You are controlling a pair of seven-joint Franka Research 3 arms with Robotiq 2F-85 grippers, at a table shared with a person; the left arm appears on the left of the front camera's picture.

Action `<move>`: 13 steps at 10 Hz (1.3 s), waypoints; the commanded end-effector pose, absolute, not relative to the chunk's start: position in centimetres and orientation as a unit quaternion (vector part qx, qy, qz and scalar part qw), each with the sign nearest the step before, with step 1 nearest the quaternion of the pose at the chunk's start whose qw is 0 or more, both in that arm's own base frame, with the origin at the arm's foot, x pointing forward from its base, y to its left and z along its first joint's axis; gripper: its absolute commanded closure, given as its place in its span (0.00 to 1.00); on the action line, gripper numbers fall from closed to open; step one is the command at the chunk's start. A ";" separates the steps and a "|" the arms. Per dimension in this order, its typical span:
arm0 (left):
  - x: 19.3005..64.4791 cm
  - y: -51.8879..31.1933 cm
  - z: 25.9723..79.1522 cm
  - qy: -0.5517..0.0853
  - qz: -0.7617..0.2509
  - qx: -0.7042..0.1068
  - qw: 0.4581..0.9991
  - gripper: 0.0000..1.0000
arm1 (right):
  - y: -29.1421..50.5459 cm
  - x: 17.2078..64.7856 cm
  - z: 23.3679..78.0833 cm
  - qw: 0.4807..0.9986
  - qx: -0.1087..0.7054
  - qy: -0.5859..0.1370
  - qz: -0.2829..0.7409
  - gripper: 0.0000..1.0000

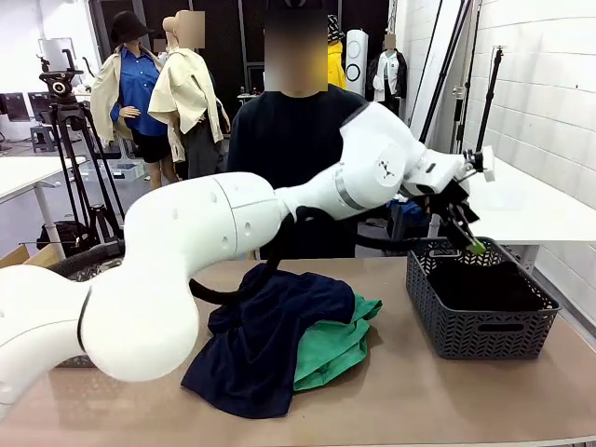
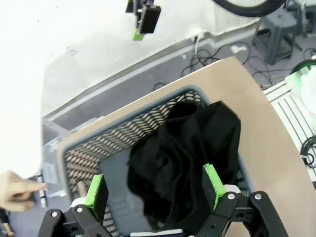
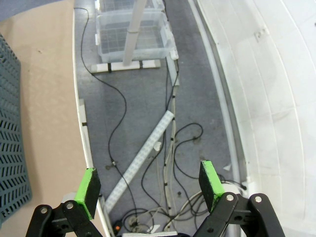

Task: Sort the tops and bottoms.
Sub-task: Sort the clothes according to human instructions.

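Left wrist view: left gripper [image 2: 154, 190] wide apart, empty, above black garment [image 2: 187, 143] in basket [image 2: 98, 143].
Right wrist view: right gripper [image 3: 150, 185] wide apart, empty.
Front view: navy garment [image 1: 261, 345] overlapping green garment [image 1: 335, 346], beside basket.

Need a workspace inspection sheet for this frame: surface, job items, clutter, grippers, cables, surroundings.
Surface: tan table, carrying the laundry and two baskets.
Job's things: navy blue cloth garment crumpled mid-table, lying partly over a green cloth garment; black cloth garment inside the dark grey plastic lattice basket on the robot's right.
Clutter: nothing seen.
Grippers: left gripper above the basket, jaws open, gripping nothing; right gripper past the table edge over the floor, jaws open, empty.
Cables: black cables loose on the grey floor.
Surroundings: person in a dark top at the far side; a hand beside the basket; clear plastic bins on the floor.
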State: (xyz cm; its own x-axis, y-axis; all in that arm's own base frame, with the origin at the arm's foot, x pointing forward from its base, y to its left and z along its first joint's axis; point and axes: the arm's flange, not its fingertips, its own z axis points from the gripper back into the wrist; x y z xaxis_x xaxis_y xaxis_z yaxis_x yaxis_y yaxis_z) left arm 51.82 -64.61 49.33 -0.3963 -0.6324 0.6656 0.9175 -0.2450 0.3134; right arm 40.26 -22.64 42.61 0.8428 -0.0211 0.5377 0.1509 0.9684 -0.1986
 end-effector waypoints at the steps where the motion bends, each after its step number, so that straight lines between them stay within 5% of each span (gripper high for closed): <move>1: 56.1 -65.3 52.9 -0.313 -0.772 -0.139 0.535 0.00 | -22.8 40.3 42.7 0.953 -0.119 -0.275 -0.044 0.00; 4: 56.7 -53.1 56.8 -0.208 -0.743 -0.012 0.636 0.00 | -22.8 40.3 42.7 0.953 -0.119 -0.275 -0.044 0.00; 7: 54.7 -38.5 58.2 -0.222 -0.601 0.060 0.765 0.00 | -22.8 40.3 42.7 0.953 -0.119 -0.275 -0.044 0.00; 13: 45.6 -18.2 50.4 -0.212 -0.372 0.030 0.903 0.00 | -22.8 40.3 42.7 0.953 -0.119 -0.275 -0.044 0.00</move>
State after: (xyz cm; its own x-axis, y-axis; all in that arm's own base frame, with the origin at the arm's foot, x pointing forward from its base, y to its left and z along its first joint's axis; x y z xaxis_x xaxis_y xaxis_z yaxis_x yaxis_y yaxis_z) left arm 65.15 -30.11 64.91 0.5884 -0.7479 0.3074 0.7128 0.6592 0.2395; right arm 40.24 -22.67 42.62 0.8428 -0.0215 0.5378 0.1514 0.9683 -0.1986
